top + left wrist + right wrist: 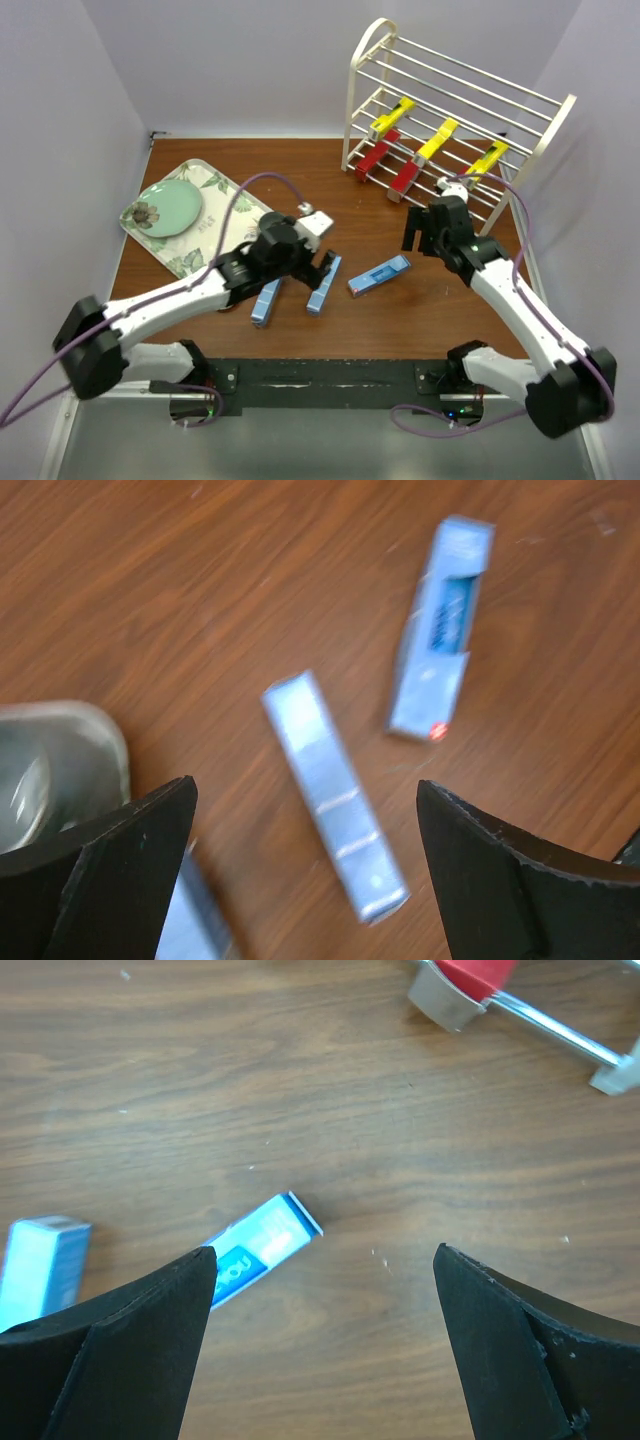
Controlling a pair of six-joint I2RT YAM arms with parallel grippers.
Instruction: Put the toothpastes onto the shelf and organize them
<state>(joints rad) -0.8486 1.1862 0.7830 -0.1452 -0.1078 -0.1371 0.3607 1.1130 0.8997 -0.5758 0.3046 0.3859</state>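
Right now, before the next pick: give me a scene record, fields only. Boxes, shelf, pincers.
shelf: far right, upright
yellow boxes: three, on the shelf rods
red boxes: two in view on the shelf, nearer than the yellows; right arm may hide more
light blue boxes: three, flat on the table, apart
left pincer: open, empty, above blue boxes
right pincer: open, empty, above the table near the shelf
tray: far left, green plate on it

Wood-grain table (400, 320), metal-rod shelf (470, 95)
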